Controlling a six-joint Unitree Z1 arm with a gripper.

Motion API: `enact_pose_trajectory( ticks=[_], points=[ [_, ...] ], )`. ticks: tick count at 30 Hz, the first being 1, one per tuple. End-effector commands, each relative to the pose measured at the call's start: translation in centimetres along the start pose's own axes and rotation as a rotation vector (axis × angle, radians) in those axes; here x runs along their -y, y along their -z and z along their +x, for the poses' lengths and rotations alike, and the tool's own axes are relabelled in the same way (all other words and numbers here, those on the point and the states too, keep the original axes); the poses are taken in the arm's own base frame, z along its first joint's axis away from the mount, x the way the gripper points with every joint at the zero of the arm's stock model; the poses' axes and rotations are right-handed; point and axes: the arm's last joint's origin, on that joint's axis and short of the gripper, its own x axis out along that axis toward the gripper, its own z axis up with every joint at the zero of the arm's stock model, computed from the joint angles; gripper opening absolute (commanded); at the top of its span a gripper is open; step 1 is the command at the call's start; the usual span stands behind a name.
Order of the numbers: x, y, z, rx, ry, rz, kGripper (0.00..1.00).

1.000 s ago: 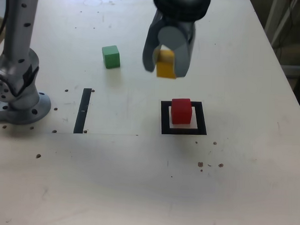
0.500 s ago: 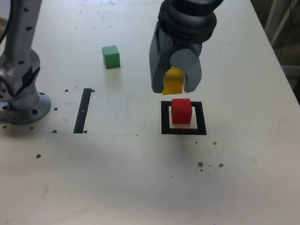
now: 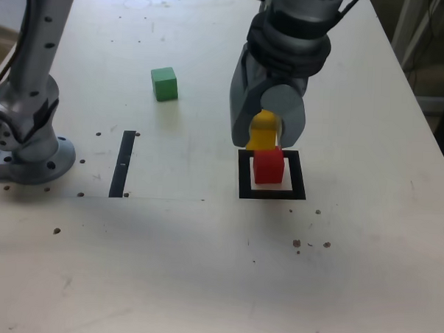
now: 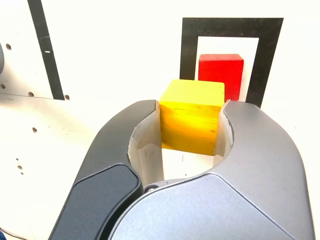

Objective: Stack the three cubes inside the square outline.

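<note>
If I let go while my yellow cube (image 4: 192,117) is still off-centre over the red cube (image 3: 268,165), which sits inside the square outline (image 3: 298,186), it could tip off, and coming in too low could shove the red one out of place. My gripper (image 4: 192,112) is closed only to the yellow cube's width, its fingertips pinching two opposite sides, while the green cube (image 3: 164,84) waits on the table (image 3: 166,267), well apart from the outline

exterior view bright, slightly soft, pale glare on lower table (image 3: 151,281) – wrist view overexposed, bg whites blown out
</note>
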Motion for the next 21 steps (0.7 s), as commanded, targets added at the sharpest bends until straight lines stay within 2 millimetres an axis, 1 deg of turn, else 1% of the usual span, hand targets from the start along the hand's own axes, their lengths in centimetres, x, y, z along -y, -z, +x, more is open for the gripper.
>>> enact_pose_trajectory(
  ticks=[1,21],
  points=[
    [0.0,-0.5,0.6,-0.007,0.006,0.005,0.28],
    [-0.4,-1.8,2.1,0.004,0.023,0.015,0.28]
  ],
)
